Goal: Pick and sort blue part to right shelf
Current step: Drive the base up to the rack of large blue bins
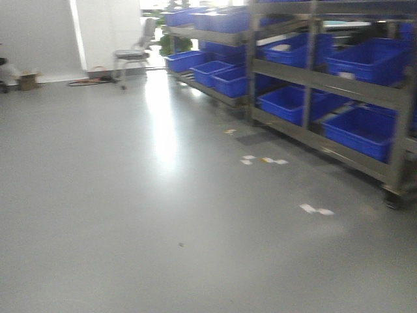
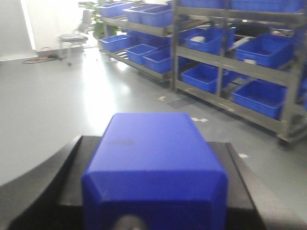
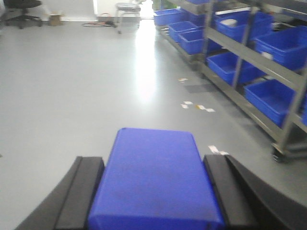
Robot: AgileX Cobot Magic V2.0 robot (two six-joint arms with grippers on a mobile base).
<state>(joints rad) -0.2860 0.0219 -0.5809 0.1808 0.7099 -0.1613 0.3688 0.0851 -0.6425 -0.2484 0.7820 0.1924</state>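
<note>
Fingers (image 2: 72, 165) of the left gripper (image 2: 153, 141) press on both sides of a blue part (image 2: 153, 177), so this gripper is closed on it. The arm points level and forward above the grey floor (image 2: 57, 96). The right gripper (image 3: 153, 160) has the same pose and clamps a second blue part (image 3: 153, 187). Each part sits at 6 o'clock in its wrist view. Farther away, at 2 o'clock, stands the right shelf (image 1: 326, 81) with blue crates (image 1: 287, 101), well apart from both grippers.
</note>
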